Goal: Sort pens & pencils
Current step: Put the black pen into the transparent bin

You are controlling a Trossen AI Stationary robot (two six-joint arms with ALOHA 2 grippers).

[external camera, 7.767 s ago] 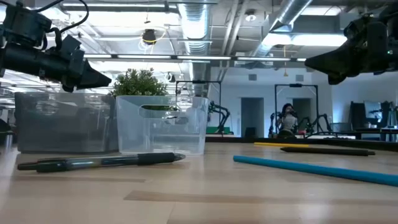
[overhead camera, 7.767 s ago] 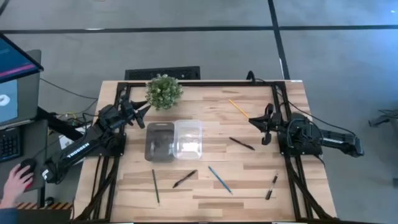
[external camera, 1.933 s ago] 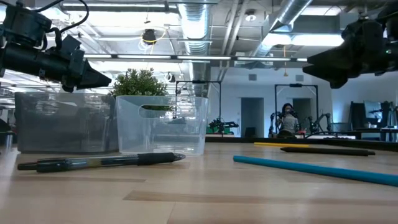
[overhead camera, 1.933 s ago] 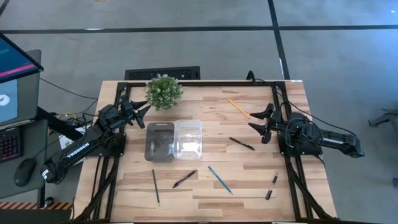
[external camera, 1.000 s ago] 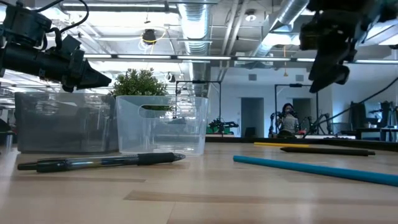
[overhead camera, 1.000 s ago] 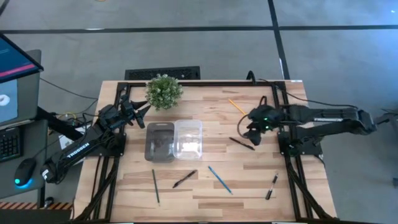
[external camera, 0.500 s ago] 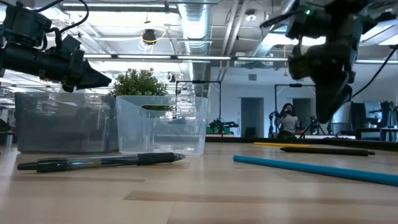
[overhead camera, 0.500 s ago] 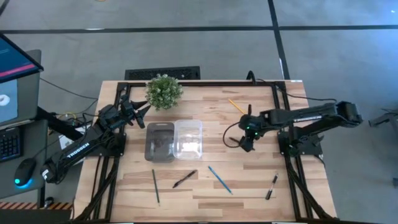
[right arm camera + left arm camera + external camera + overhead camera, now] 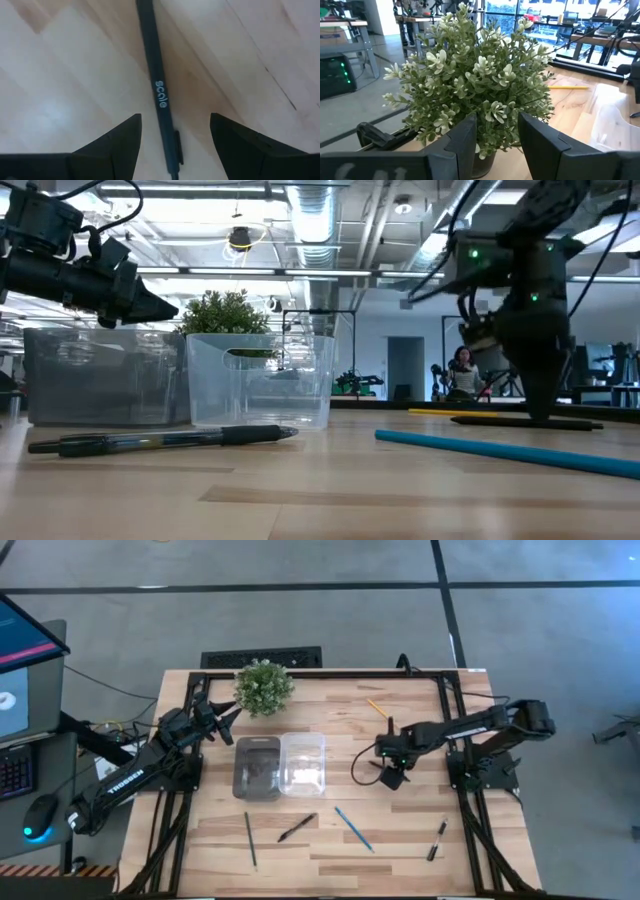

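My right gripper (image 9: 388,776) points down, open, over a black pen (image 9: 159,95) lying flat right of the bins; its fingers (image 9: 117,142) stand on either side of the pen without touching. In the low view the right gripper (image 9: 541,402) hangs just above that pen (image 9: 525,422). Two more black pens (image 9: 297,828) (image 9: 437,839) lie near the front. A yellow pencil (image 9: 380,710), a blue pencil (image 9: 353,828) and a dark green pencil (image 9: 250,840) lie flat on the table. My left gripper (image 9: 222,720) waits open beside the plant.
A grey bin (image 9: 257,768) and a clear bin (image 9: 303,763) stand side by side mid-table. A potted plant (image 9: 264,687) stands at the far edge, close in front of my left gripper (image 9: 495,132). A black pen and the dark green pencil lie between the bins and the front edge.
My right gripper has reached toward the table's left and near edges, come down, and tipped its fingers downward over the black pen right of the bins. Nothing on the table has moved.
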